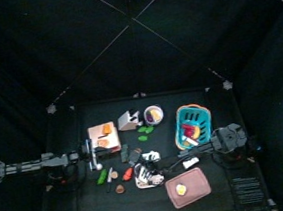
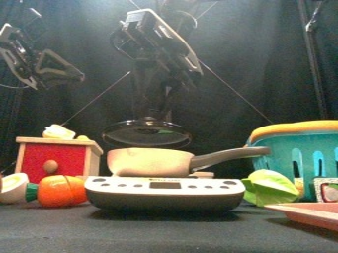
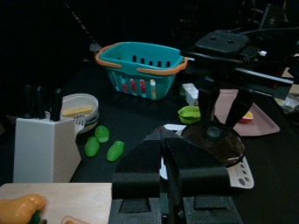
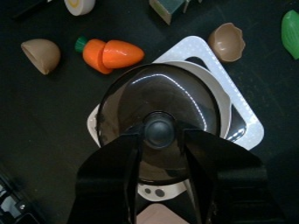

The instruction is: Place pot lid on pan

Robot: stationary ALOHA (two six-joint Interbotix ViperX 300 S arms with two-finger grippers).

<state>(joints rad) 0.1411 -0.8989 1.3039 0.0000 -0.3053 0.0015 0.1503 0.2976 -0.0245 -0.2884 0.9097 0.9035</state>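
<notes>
From the front, nearest stands the hotplate (image 2: 165, 192), with the pan (image 2: 156, 161) on it, handle running toward the basket (image 2: 301, 148). Directly above the pan hangs the lid (image 2: 146, 131), level, clear of the rim, not touching. The right gripper (image 2: 164, 111) grips the lid by its knob (image 4: 159, 130), jaws closed around it. The lid sits centred over the pan, so the coming move looks like a straight descent. Farther back at the side, the left gripper (image 3: 172, 168) rests with jaws closed on nothing.

Right tool (image 4: 160, 131) clamped, left arm idle
</notes>
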